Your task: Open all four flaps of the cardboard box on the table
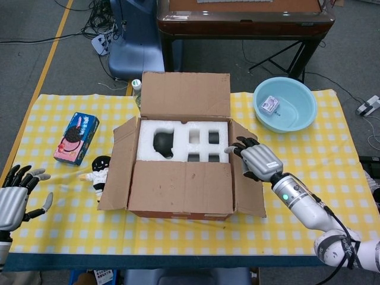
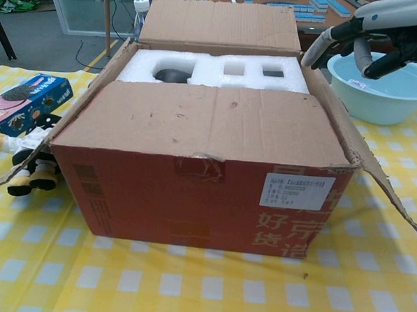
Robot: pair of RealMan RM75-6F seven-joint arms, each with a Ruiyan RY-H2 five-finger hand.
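Brown corrugated cardboard forms the large box (image 1: 181, 166) sitting mid-worktop on the yellow-and-white checked cloth (image 1: 297, 225); its back flap (image 1: 186, 95) stands upright, the left flap (image 1: 119, 163) and right flap (image 1: 246, 172) splay outward, and the front flap (image 2: 203, 121) lies roughly level over the front half of the opening. Inside shows a white foam insert (image 1: 178, 139) with square cut-outs and a dark rounded object (image 1: 163, 143) in one recess. The right hand (image 1: 256, 160) hovers above the right flap near the box's inner right edge, its fingers (image 2: 326, 45) loosely spread and holding nothing. The left hand (image 1: 16, 193) sits at the worktop's near left corner, well apart from the box, fingers open and empty. A light blue plastic basin (image 1: 285, 104) rests beyond the right hand; a blue biscuit packet (image 1: 76, 138) and a small black-and-white doll (image 1: 101, 172) lie left of the box.
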